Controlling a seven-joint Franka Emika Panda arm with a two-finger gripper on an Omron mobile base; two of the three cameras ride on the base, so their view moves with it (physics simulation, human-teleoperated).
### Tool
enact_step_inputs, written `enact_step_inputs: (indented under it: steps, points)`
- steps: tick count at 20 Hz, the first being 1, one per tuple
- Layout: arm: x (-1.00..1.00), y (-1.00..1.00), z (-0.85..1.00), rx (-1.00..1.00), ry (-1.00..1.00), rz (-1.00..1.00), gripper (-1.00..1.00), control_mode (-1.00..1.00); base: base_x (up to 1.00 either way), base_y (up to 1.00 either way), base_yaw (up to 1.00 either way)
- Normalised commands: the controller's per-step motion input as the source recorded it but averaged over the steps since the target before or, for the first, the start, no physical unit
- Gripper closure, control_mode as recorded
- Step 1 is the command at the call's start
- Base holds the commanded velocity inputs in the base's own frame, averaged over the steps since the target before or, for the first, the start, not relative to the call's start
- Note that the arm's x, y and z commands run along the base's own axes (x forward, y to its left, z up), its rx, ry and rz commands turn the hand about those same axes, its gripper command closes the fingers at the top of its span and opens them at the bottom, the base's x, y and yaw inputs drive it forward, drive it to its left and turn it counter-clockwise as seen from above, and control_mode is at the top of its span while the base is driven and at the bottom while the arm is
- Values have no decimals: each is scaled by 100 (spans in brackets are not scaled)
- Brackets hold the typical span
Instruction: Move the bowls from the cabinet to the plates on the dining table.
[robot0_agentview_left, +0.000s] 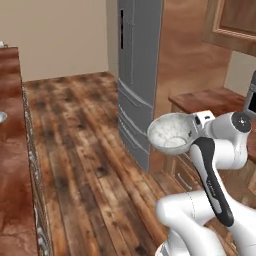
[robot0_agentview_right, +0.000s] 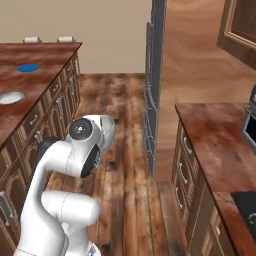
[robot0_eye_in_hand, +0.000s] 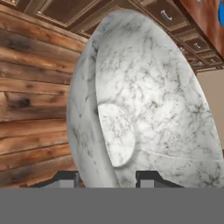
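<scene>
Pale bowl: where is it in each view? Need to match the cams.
Left base view: pale bowl right of centre, tilted, at the end of the arm, in front of the grey fridge.
Right base view: I cannot make it out; the arm's white joint stands in the lower left.
Hand view: bowl tilted, rim between the fingers.
Shared landmark: the fridge.

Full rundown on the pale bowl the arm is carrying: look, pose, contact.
The pale bowl is round and deep, grey-white with fine dark veining like marble or speckled ceramic, with a flat circular base visible inside. It is empty. The gripper holds it by the rim, one finger on the outer wall and one inside. It is roughly upright, opening facing mostly up, carried in the air above the plank floor, touching nothing else.
</scene>
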Motion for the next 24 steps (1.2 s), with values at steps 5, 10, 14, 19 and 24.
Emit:
enact_step_inputs:
  steps: [5, 10, 14, 19, 24]
  points:
    - [0, 0, 0, 0, 0, 0, 100, 100, 78, 0, 17]
    - [0, 0, 0, 0, 0, 0, 100, 100, 61, 12, 12]
    - [0, 0, 0, 0, 0, 0, 100, 100, 69, 3, 11]
    - [0, 0, 0, 0, 0, 0, 100, 100, 74, 7, 10]
    - [0, 0, 0, 0, 0, 0, 100, 100, 79, 5, 9]
